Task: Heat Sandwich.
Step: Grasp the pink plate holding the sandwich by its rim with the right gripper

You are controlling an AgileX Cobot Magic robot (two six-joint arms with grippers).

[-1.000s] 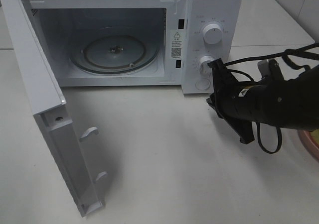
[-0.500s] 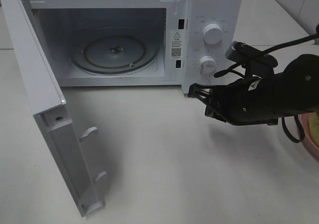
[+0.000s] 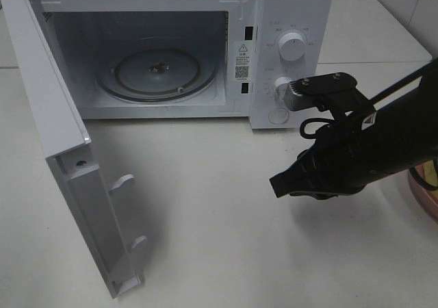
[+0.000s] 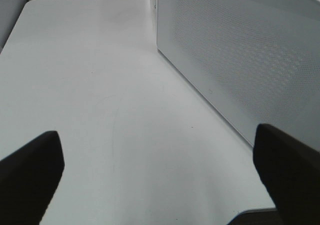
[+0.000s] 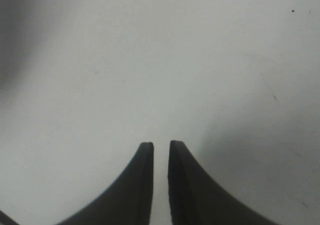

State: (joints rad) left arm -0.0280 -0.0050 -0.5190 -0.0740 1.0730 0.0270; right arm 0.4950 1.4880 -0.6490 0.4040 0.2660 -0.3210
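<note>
The sandwich is out of view in every frame. The white microwave [image 3: 291,7] stands at the back with its door [image 3: 61,150] swung wide open and its glass turntable [image 3: 157,72] bare. My right gripper [image 3: 280,185] hangs over the bare table in front of the control panel, pointing left and down. In the right wrist view its fingers [image 5: 161,147] stand a narrow gap apart with nothing between them. My left gripper [image 4: 157,135] is wide open and empty over the table, beside a white perforated panel [image 4: 240,50] of the microwave; the high view does not show it.
A sliver of the round pink plate [image 3: 428,198] shows at the right edge, mostly hidden behind my right arm. Two white knobs [image 3: 292,46] sit on the microwave's front panel. The open door juts toward the table's front left.
My right arm has swung round from beside the knobs, so its gripper now points left and down over the table. Its fingers have parted slightly. The left gripper stays wide open.
</note>
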